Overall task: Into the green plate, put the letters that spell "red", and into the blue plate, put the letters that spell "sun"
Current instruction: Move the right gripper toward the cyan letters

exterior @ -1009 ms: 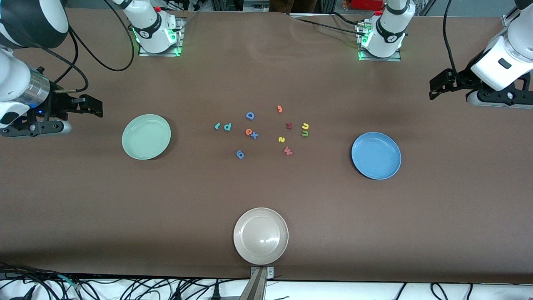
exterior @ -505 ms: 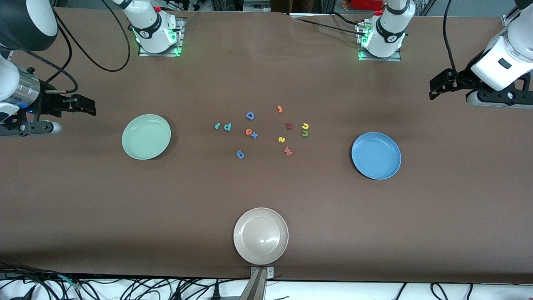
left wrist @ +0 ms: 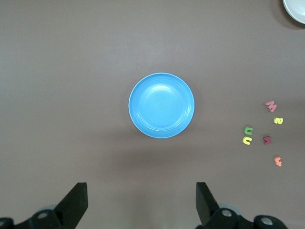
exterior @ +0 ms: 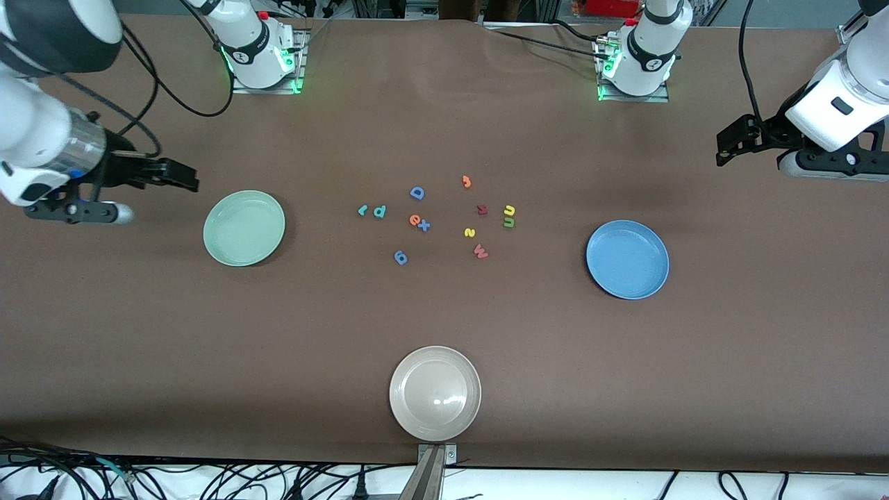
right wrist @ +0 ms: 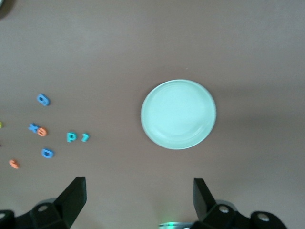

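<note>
The teal "r" (exterior: 362, 210), teal "d" (exterior: 379, 211) and orange "e" (exterior: 414, 221) lie on the table's middle, as do the yellow "s" (exterior: 469, 232), yellow "n" (exterior: 509, 210) and olive "u" (exterior: 508, 223). The green plate (exterior: 244, 228) lies toward the right arm's end and the blue plate (exterior: 627, 259) toward the left arm's end; both hold nothing. My right gripper (exterior: 182, 179) hangs open beside the green plate (right wrist: 178, 114). My left gripper (exterior: 726, 149) waits open above the table, beside the blue plate (left wrist: 161, 105).
Among the letters lie a blue "D" (exterior: 417, 192), a blue plus (exterior: 424, 226), another blue letter (exterior: 401, 257), a red "w" (exterior: 480, 251), a dark red letter (exterior: 482, 209) and an orange hook (exterior: 467, 182). A beige plate (exterior: 435, 393) sits near the front edge.
My right gripper drew back slightly, then swung toward the green plate, still open. The left arm and all letters have stayed put.
</note>
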Motion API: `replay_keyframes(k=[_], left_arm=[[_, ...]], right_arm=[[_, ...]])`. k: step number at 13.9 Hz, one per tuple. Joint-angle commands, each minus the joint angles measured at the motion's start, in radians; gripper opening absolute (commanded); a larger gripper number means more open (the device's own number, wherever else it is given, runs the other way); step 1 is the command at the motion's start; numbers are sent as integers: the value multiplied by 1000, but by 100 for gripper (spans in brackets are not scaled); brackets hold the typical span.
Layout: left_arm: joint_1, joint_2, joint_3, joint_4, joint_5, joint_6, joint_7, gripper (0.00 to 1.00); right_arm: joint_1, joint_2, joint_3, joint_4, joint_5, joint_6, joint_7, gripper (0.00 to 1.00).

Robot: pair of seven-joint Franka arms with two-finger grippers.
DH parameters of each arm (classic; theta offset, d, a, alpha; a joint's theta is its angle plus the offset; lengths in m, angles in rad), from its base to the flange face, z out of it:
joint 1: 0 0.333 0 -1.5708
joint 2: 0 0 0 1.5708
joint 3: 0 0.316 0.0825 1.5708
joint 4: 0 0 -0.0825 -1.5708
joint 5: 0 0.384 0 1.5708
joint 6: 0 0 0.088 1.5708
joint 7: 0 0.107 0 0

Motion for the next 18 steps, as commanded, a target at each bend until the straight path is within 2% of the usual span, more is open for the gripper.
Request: replay_keyframes(k=[1, 6, 9, 12, 14, 16, 18], left_arm=[[-3, 6, -2, 27, 22, -25, 1, 100], [-2, 7, -2, 27, 22, -25, -1, 100], [0, 7, -2, 27, 22, -25, -2, 100], [3, 7, -2, 27, 21, -25, -4, 100], [9, 7, 0, 26, -2, -32, -13, 100], [8, 10, 0, 23, -8, -31, -13, 100], [-6, 38, -2, 23, -11, -25, -13, 100]], right_arm=[[36, 5, 72, -17, 8, 48, 213, 99], [169, 99, 75, -62, 3, 171, 416, 99], [180, 101, 75, -222, 2, 336, 428, 99], [186, 108, 79, -355, -1, 438, 427, 99], [244, 133, 79, -396, -4, 458, 428, 99], [251, 159, 79, -431, -4, 502, 430, 99], [251, 173, 79, -516, -3, 640, 430, 99]])
